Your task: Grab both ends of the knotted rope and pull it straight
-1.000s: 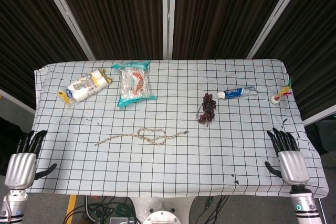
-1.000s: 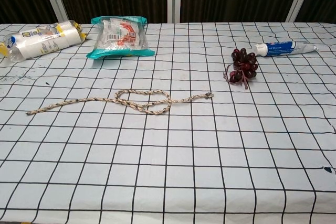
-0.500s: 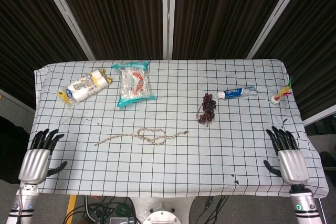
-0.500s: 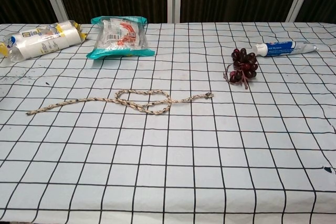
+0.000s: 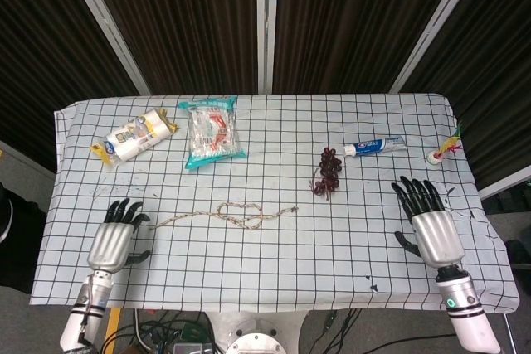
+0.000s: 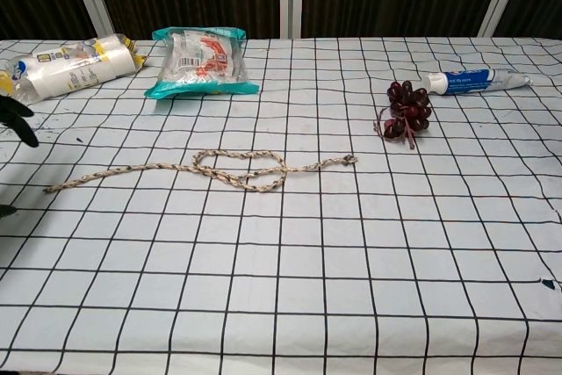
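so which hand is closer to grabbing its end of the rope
Left. The left hand is open, its fingertips just short of the rope's left end. The right hand, also open, sits far to the right of the rope's other end, past the grapes, so it has further to travel.

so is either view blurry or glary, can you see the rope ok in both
Head view: even light, no glare, faint shadows; the rope is sharp but small. Chest view: closer and sharp, the rope's strands show clearly, the cloth is bright but not blown out; only dark fingertips of the left hand show at the frame edge.
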You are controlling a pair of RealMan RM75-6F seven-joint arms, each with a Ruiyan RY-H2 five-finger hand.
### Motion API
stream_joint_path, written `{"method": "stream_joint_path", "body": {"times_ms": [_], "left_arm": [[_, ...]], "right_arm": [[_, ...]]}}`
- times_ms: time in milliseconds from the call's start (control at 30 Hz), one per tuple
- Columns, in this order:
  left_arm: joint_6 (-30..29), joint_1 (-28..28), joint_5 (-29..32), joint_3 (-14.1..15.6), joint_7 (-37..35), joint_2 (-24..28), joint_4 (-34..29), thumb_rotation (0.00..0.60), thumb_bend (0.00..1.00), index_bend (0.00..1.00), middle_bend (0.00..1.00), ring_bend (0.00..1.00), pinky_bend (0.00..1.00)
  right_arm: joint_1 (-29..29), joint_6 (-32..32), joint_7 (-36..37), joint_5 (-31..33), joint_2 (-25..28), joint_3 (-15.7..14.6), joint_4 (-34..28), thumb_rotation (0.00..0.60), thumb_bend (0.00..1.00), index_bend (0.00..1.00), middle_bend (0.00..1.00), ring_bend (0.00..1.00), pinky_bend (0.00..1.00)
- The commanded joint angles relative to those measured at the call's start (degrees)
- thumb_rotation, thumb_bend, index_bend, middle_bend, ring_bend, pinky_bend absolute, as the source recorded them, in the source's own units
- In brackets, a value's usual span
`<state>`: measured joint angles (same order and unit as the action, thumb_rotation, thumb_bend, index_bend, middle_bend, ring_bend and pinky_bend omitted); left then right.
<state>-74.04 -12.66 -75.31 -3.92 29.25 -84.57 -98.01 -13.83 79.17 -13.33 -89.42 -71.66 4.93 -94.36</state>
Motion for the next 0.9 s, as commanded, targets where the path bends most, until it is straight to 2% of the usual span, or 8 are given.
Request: {"method": "stream_joint_path", "body": {"times_ms": [33,167,333,633,900], "left_arm": [[0.77,-1.69,1.1,-0.5,3.81,-2.95,1.75,0.564,0.13,0.34,0.14,0.0,0.06],[0.99,-2.85,2.62,-1.44,5.67,-6.22,3.79,0.596,0.15,0.35,0.15,0.0,0.06],[1.66,-4.73,6.04,-3.61,8.36,-8.99,5.32,0.6,0.15,0.35,0.16,0.0,0.06],[2.74,-7.04,13.02,-6.12,11.15,-11.76,7.83,0.6,0.16,0.36,0.17,0.0,0.06],[3.66,-8.9,17.59,-7.12,12.53,-13.04,9.67,0.6,0.2,0.4,0.19,0.0,0.06]], "right_arm": [[-2.02,-2.75,-2.24,0.99,-0.49,1.1,-1.83,0.6,0.15,0.0,0.0,0.0,0.0],[-3.57,-4.84,-3.76,1.37,-1.87,1.15,-2.76,0.6,0.15,0.0,0.0,0.0,0.0],[-4.89,-6.4,-5.47,2.0,-3.32,1.19,-3.63,0.6,0.15,0.0,0.0,0.0,0.0],[-5.92,-7.01,-6.21,2.14,-4.8,0.84,-4.14,0.6,0.15,0.0,0.0,0.0,0.0],[-6.29,-6.89,-5.44,2.6,-5.2,0.82,-3.39,0.6,0.15,0.0,0.0,0.0,0.0]]}}
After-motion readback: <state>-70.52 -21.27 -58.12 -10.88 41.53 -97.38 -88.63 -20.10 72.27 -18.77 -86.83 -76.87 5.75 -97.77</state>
